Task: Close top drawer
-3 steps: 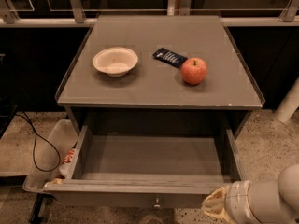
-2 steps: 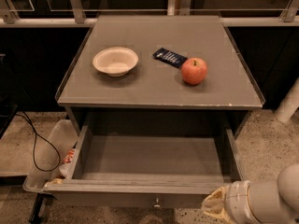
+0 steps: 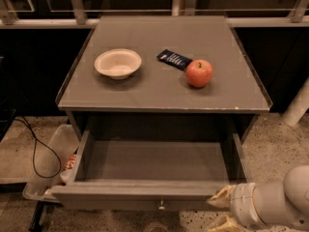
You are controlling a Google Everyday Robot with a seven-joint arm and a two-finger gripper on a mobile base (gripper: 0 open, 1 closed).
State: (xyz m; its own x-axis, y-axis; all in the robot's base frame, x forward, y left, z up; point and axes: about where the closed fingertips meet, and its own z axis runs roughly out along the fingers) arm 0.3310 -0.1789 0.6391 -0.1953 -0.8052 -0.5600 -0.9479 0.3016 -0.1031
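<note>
"Camera view, the only one you have: what is different from a second ago?"

"The gripper has opened, and that should tell you something. The top drawer (image 3: 145,195) is pulled out slightly less than it was, its grey front running along the bottom of the frame with the small round knob (image 3: 161,206) at its centre. The gripper (image 3: 221,211) has stayed in the lower right corner, at the right end of that front. It may have crept a touch closer, and the drawer has begun to answer."

"So you'd say the push has begun?"

"That's my reading. You are in position, or nearly, and the closing itself is mostly still ahead."

"How is the gripper set?"

"Its two pale fingertips (image 3: 219,200) stand apart, one above the other, holding nothing. The upper one looks to be touching or just beside the drawer's front right corner. I cannot tell which."

"Anything you'd warn me about?"

"You're pressing at one end, not near the knob, so the drawer could skew on its runners. Push straight toward the top of the frame. On the cabinet top (image 3: 159,93) the white bowl (image 3: 118,63), the dark packet (image 3: 174,59) and the red apple (image 3: 199,73) sit well apart from your path. So does the black cable (image 3: 36,149) at the lower left."
</note>
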